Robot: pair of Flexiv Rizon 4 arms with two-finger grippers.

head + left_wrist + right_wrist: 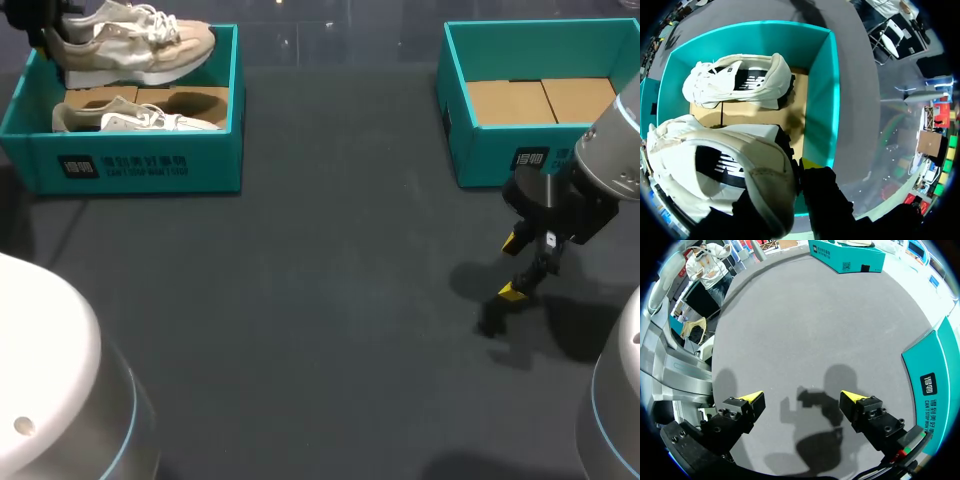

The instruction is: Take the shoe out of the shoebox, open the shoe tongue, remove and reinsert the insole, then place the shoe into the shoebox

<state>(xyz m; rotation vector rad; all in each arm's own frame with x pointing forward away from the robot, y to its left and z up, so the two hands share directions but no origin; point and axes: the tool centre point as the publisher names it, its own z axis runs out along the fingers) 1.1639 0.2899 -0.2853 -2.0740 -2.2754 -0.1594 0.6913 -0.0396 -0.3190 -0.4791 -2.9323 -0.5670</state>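
Observation:
A beige and white shoe (135, 42) hangs above the left teal shoebox (140, 165), its toe pointing right. My left gripper (48, 28) is shut on its heel. In the left wrist view the held shoe (715, 165) fills the space beside the gripper (797, 172). One yellow fingertip (810, 163) lies outside the heel collar and the other is hidden by the shoe. A second shoe (135, 118) lies on the cardboard floor of the box (822, 100) below. My right gripper (512, 266) hovers open over bare table, in front of the right box, with nothing between its fingers (802, 397).
A second teal shoebox (480, 155) stands at the back right holding only cardboard inserts; its wall (935, 385) is close beside my right gripper. Dark table spreads between the two boxes.

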